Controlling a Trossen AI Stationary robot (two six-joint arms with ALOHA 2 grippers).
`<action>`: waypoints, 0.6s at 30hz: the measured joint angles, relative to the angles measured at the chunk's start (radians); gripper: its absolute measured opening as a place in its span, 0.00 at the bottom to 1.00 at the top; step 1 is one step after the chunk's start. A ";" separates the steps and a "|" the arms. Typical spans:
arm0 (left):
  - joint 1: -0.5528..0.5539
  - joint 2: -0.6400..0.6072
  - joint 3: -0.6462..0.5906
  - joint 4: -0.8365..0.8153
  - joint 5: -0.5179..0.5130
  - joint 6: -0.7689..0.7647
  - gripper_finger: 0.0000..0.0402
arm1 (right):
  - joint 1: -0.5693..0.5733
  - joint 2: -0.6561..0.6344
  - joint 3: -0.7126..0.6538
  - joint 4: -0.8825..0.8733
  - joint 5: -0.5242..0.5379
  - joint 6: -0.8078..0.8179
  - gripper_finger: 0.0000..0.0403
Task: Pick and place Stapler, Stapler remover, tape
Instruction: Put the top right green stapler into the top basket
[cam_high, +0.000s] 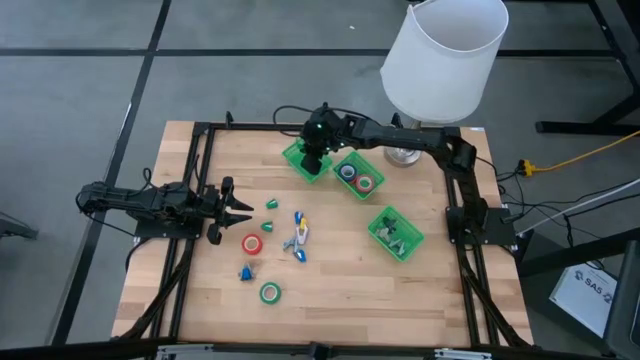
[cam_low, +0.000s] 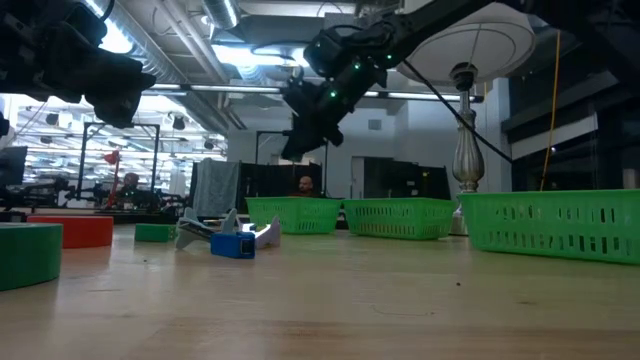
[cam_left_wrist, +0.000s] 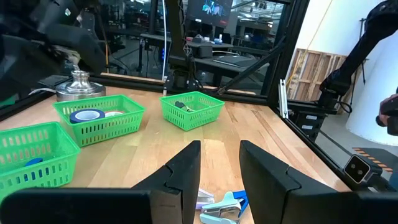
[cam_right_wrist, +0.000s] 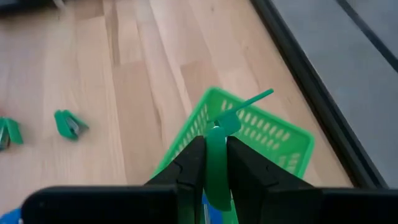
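My right gripper (cam_high: 318, 145) hangs over the far-left green tray (cam_high: 306, 163) and is shut on a small green stapler. The low view shows this gripper (cam_low: 303, 125) well above the tray (cam_low: 291, 214). My left gripper (cam_high: 238, 208) waits open near the table's left side, level with the table. On the wood lie two green stapler removers (cam_high: 270, 205) (cam_high: 267, 226), a red tape roll (cam_high: 252, 243), a green tape roll (cam_high: 270, 293) and blue and silver staplers or removers (cam_high: 299, 233). One of these blue and silver things (cam_left_wrist: 224, 208) lies just beyond my left fingers. My right gripper pinches the green stapler between its two fingers by its lower part (cam_right_wrist: 216, 152), coming from above and pointing down. The stapler is lifted clear over the green tray (cam_right_wrist: 273, 140). Its upper end and a thin green arm (cam_right_wrist: 260, 97) stick out past the fingertips.
The middle tray (cam_high: 358, 176) holds tape rolls, and the right tray (cam_high: 395, 232) holds small pale things. A lamp with a white shade (cam_high: 445, 55) stands at the far edge on a metal base (cam_high: 405, 155). A black frame runs round the table. People sit far behind.
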 joint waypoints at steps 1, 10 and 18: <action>0.000 0.000 0.000 0.000 0.000 0.000 0.27 | 0.000 0.004 0.001 0.011 0.000 0.000 0.15; 0.000 0.000 0.000 0.000 0.000 0.000 0.27 | 0.000 0.006 0.001 0.006 0.000 0.014 0.15; 0.000 0.000 0.000 0.000 0.000 0.000 0.27 | 0.000 0.006 0.001 -0.036 0.000 0.031 0.15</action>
